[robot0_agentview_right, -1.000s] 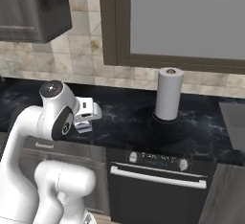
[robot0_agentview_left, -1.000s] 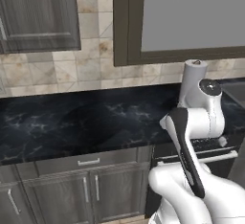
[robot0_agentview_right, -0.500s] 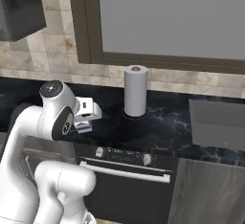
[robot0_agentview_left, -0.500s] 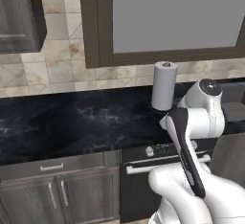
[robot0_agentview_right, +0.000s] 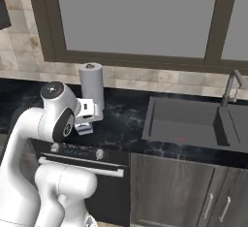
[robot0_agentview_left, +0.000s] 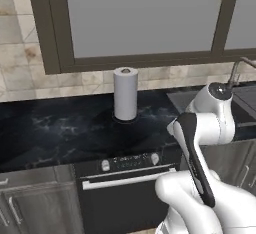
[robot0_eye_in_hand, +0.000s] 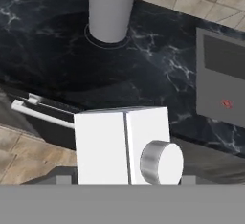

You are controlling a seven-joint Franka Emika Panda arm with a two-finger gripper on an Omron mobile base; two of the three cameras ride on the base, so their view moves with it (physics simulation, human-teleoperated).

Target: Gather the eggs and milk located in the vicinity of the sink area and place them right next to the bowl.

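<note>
1. The black marble desk (robot0_agentview_left: 55, 130) has open room to the left of the paper towel roll (robot0_agentview_left: 125, 94), which stands upright near the back wall.
2. Between the roll and the sink (robot0_agentview_right: 160, 119) lies a bare strip of desk; the sink's left rim sits well apart from the roll.
3. The faucet (robot0_agentview_right: 231, 83) rises at the sink's back edge.
4. The claw (robot0_agentview_right: 85, 122) hangs over the desk's front edge, just in front of the roll, above the oven (robot0_agentview_left: 125, 178).
5. In the hand view the milk (robot0_eye_in_hand: 122, 146) sits between the claw's fingers, gripped at about half spread, its round grey cap facing the camera.
6. A small reddish spot (robot0_eye_in_hand: 226, 104) lies on the sink floor, too small to tell.
7. A wide dark-framed window (robot0_agentview_left: 145, 15) runs above a tiled wall.
</note>
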